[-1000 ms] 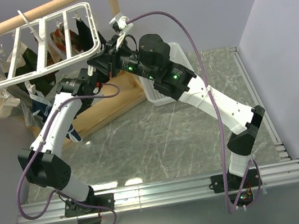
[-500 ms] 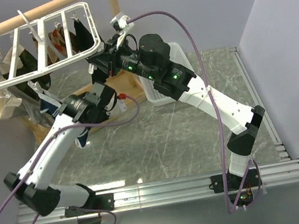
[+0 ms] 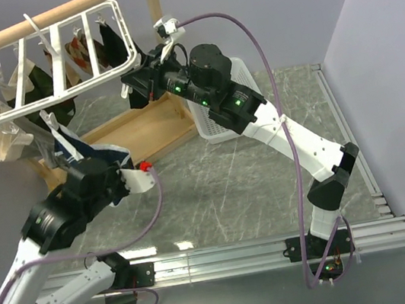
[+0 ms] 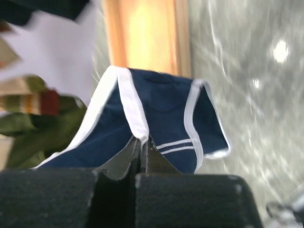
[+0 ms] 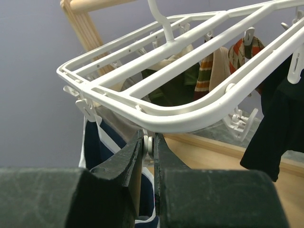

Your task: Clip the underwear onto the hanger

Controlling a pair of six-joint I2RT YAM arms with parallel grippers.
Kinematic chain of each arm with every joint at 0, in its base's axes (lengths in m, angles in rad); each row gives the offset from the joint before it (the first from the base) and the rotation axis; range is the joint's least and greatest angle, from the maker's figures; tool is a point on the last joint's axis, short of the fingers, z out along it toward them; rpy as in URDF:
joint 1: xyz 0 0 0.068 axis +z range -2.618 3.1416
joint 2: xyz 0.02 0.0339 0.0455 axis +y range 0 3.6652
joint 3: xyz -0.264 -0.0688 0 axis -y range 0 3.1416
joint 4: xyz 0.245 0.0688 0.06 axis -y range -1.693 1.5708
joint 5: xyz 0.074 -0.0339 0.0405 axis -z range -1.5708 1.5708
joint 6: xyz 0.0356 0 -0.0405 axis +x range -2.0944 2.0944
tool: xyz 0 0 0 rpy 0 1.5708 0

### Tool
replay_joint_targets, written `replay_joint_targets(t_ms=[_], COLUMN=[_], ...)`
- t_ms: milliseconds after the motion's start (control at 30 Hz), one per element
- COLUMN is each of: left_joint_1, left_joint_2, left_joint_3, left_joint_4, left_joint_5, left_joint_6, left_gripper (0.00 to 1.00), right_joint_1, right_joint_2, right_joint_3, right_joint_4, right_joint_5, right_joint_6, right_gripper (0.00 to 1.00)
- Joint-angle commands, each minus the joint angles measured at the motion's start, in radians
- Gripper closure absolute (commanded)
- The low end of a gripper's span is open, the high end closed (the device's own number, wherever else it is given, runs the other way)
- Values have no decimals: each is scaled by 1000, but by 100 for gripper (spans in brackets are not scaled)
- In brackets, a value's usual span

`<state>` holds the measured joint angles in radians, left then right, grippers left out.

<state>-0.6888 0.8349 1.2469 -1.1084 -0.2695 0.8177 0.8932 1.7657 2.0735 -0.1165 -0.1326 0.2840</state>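
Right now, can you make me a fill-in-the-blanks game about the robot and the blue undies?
1. The left gripper pinches the navy underwear by its ____ trim.
2. The right gripper has its jaws shut on a small ____ hanging under the rim of the hanger.
3. The hanger hooks over a ____ rail.
Missing words: white, clip, wooden.

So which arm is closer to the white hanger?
Right. The right gripper pinches a clip at the rim of the hanger; the left gripper holds the underwear lower down.
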Motion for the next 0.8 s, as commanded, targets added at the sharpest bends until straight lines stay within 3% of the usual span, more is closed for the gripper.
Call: replay_joint_targets(t_ms=[0, 167, 300, 633, 767], left_joint_1=[-3, -3, -3, -3, -3], left_joint_2=[-120, -246, -249, -220, -229], left_joint_3=[-62, -118, -130, -156, -217], left_joint_4=[249, 476, 625, 706, 785], left_joint_5=[121, 141, 124, 234, 262], left_joint_6=[72, 90, 97, 112, 202], left_gripper=[100, 100, 100, 100, 100], right_joint_1=[-10, -11, -11, -8, 3], right_joint_2=[-8, -20, -31, -29, -26], right_joint_3=[-1, -36, -58, -50, -35], right_joint_4=[8, 8, 5, 1, -11], right_joint_5=[-9, -50, -77, -127, -119], right_joint_6=[21, 15, 11, 27, 12], right_gripper=[100, 100, 100, 100, 100])
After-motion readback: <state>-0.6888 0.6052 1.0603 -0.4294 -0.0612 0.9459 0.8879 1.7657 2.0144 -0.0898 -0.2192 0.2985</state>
